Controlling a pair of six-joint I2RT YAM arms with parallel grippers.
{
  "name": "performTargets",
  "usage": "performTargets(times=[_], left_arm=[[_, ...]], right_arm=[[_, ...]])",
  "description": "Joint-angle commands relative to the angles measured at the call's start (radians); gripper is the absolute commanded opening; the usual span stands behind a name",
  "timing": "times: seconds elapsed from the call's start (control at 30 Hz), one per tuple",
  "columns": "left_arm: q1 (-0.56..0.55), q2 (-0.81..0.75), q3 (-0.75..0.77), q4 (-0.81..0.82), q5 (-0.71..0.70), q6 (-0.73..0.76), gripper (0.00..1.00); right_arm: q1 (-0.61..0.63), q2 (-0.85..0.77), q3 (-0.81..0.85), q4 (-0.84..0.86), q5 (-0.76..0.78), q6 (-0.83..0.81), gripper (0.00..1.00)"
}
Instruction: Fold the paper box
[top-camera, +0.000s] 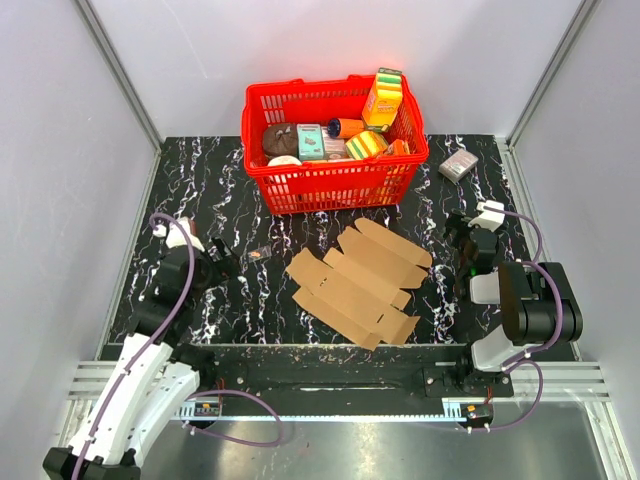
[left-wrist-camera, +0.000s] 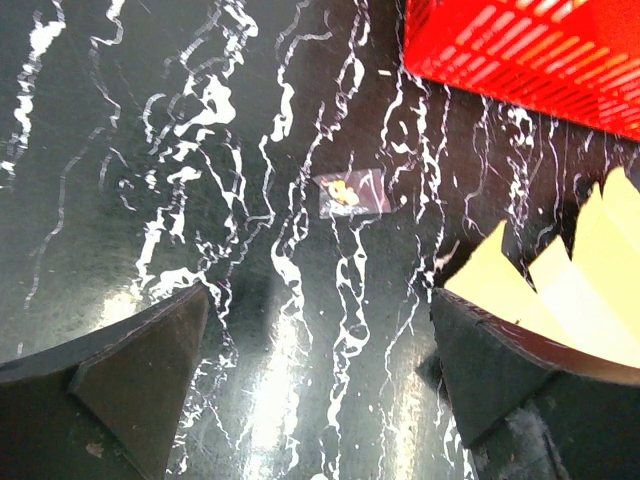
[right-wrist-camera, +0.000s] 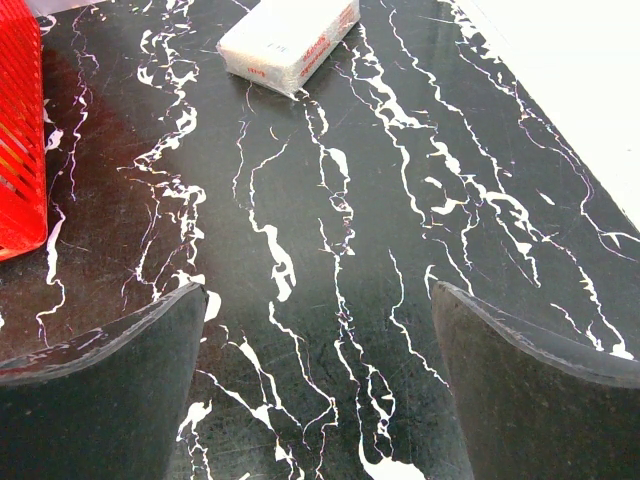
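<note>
The paper box (top-camera: 358, 282) is not a box yet. It is a flat brown cardboard sheet with flaps and fold lines, and it lies on the black desk (top-camera: 220, 190) with white veins, in the middle, near the front. No pincer touches it.

The left pincer (left-wrist-camera: 318, 297) sits low over the desk to the left of the sheet. Its two fingers are spread wide and hold nothing. A tiny clear bag (left-wrist-camera: 350, 194) with something yellow in it lies on the desk just ahead of it.

The right pincer (right-wrist-camera: 318, 290) is on the right side of the sheet. It is spread wide too, with nothing in it.

A red basket (top-camera: 335, 140) full of bright packs stands behind the sheet. A small grey-pink box (top-camera: 459, 165) lies to the basket's right.
</note>
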Motion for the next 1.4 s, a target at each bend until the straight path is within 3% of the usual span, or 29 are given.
performTargets(times=[0.0,0.13,0.17,0.27,0.3,0.33,0.4,0.5,0.73,0.97,1.07,1.27,1.37], left_arm=[[-0.001,0.025,0.027,0.058,0.129,0.009,0.99],[-0.001,-0.001,0.019,0.077,0.156,0.014,0.99],[-0.001,-0.007,0.018,0.08,0.158,0.011,0.99],[-0.001,-0.018,0.024,0.091,0.199,-0.009,0.99],[-0.001,-0.01,0.027,0.101,0.213,-0.019,0.99],[-0.001,-0.004,0.029,0.109,0.228,-0.055,0.99],[-0.001,0.031,0.033,0.132,0.293,-0.088,0.99],[-0.002,0.077,0.045,0.135,0.348,-0.134,0.99],[-0.056,-0.073,-0.075,0.201,0.382,-0.308,0.99],[-0.245,-0.216,-0.249,0.259,0.275,-0.532,0.99],[-0.348,-0.149,-0.226,0.253,0.162,-0.536,0.99],[-0.575,0.193,-0.122,0.354,0.0,-0.537,0.99],[-0.684,0.284,-0.097,0.367,-0.072,-0.601,0.99]], right_arm=[[-0.001,-0.003,0.024,0.02,0.025,0.001,1.0],[0.0,-0.043,-0.023,0.071,0.071,0.017,1.0],[0.0,-0.122,-0.032,0.063,0.089,0.02,1.0],[0.0,-0.356,0.051,-0.271,0.154,0.105,1.0],[0.0,-0.406,0.102,-0.579,0.166,0.166,1.0],[0.0,-0.444,0.206,-0.733,0.164,0.301,1.0],[0.0,-0.491,0.285,-1.027,0.14,0.378,1.0],[0.0,-0.495,0.355,-1.176,0.106,0.4,1.0],[0.0,-0.589,0.33,-1.233,-0.059,0.457,1.0],[0.0,-0.663,0.313,-1.261,-0.147,0.52,1.0],[0.0,-0.672,0.316,-1.265,-0.202,0.527,1.0],[0.0,-0.676,0.325,-1.3,-0.224,0.52,1.0],[0.0,-0.696,0.331,-1.316,-0.253,0.523,1.0]])
